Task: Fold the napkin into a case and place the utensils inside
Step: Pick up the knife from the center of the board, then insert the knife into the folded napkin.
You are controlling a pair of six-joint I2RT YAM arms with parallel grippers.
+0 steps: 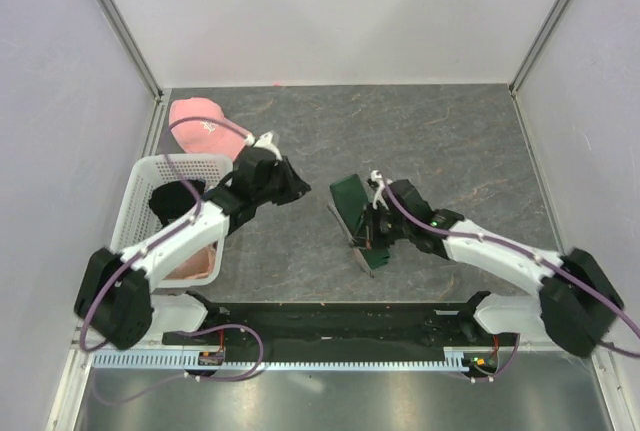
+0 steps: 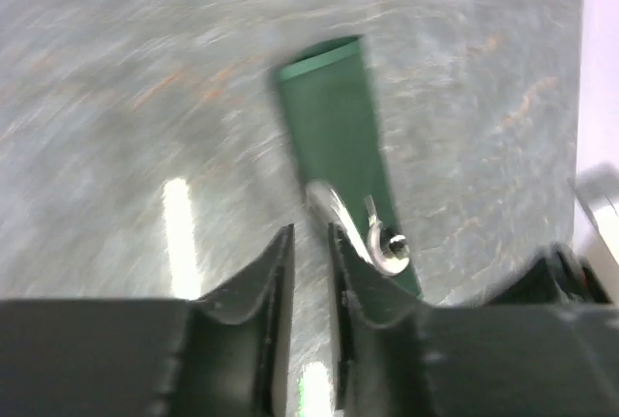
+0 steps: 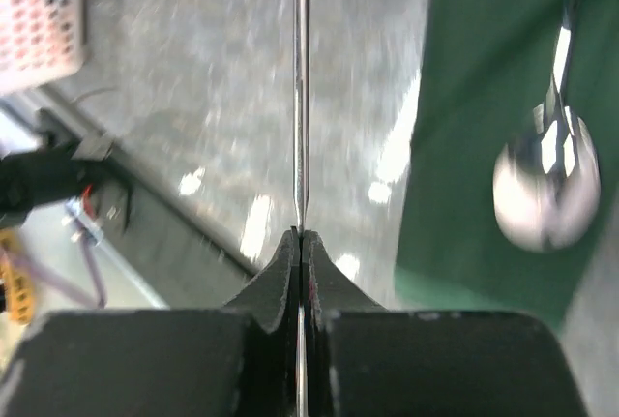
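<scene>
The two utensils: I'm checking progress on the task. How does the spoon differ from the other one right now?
The spoon lies loose on the green napkin; the second utensil is pinched in the right gripper, the table behind it. The spoon shows a rounded bowl; the second utensil shows only a thin straight edge. Both are shiny silver metal.

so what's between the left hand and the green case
Only bare table, seen in the top view: nothing lies between the left hand and the case.
</scene>
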